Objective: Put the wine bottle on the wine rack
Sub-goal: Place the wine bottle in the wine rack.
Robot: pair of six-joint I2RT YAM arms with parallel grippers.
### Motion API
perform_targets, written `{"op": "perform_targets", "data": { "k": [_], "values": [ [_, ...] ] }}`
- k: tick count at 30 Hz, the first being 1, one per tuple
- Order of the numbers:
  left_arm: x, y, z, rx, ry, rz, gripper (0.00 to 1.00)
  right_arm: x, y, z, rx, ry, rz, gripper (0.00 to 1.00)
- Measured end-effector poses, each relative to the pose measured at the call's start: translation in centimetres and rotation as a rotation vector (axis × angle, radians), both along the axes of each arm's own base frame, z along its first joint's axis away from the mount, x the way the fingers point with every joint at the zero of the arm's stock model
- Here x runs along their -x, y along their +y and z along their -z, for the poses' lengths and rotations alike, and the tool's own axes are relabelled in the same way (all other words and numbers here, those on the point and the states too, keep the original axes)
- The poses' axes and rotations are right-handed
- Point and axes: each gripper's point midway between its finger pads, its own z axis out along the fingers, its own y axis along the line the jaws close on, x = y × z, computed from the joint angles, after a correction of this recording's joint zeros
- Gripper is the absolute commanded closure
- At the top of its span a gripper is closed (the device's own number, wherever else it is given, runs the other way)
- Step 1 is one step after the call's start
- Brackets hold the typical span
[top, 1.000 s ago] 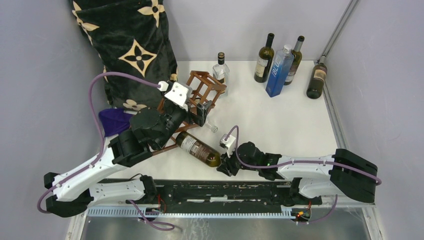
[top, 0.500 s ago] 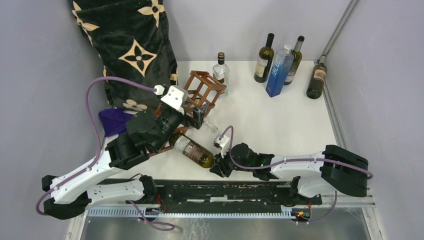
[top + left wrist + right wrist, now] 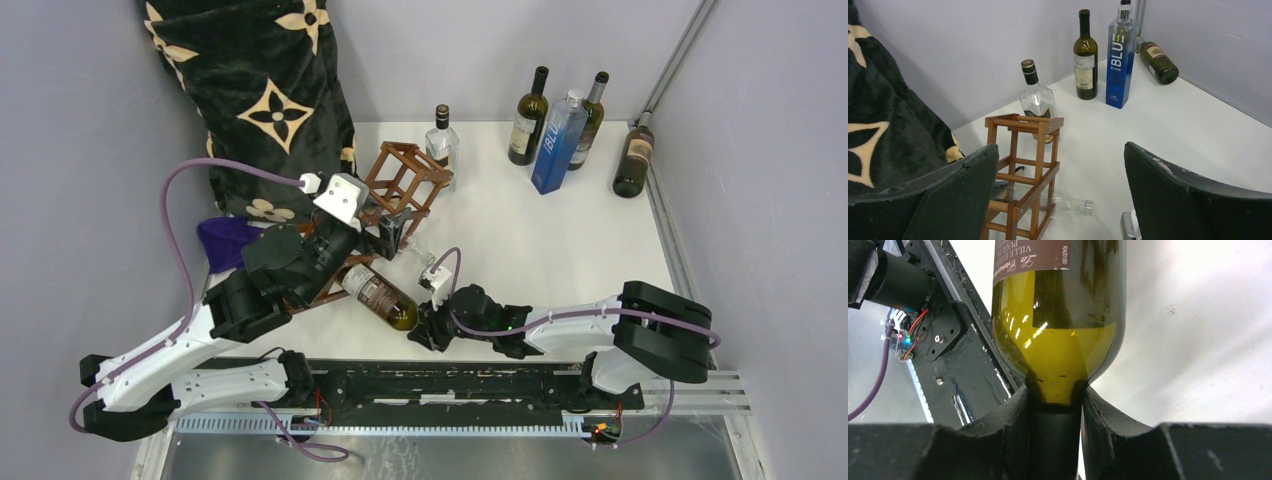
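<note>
Just in front of the wine rack point(image 3: 405, 185), low over the white counter point(image 3: 560, 240): wine bottle point(image 3: 378, 295), neck pinched between right jaws. Left jaws spread wide, facing the rack. Behind the rack, pale lilac walls; left of it, black patterned blanket point(image 3: 260, 90); well right of it, standing bottles point(image 3: 545, 125).

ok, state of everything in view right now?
wine rack: standing upright
wine bottle: neck gripped, base toward rack
right claw: shut on its neck
left claw: open, empty
blue bottle: upright
green bottle by wall: on its side
small clear bottle: lying at rack's foot
</note>
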Motion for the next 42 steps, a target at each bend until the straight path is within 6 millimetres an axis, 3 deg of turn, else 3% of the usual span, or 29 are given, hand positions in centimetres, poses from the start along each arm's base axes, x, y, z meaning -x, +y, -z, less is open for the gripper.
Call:
{"op": "perform_targets", "data": {
  "k": [19,31,42],
  "values": [
    [-0.2,-0.2,2.1,-0.11,0.024,-0.001,0.0,-2.4,5.4,-0.7,-0.054,0.062,0.089,1.0],
    [-0.1,0.0,1.9,-0.126,0.032,-0.001,0.0,-4.1,8.1,-1.1,-0.084,0.091,0.144,0.91],
    [0.0,0.3,1.6,-0.13,0.034,-0.002,0.0,-4.8,9.4,-1.1,-0.084,0.121,0.166,0.76]
  ]
}}
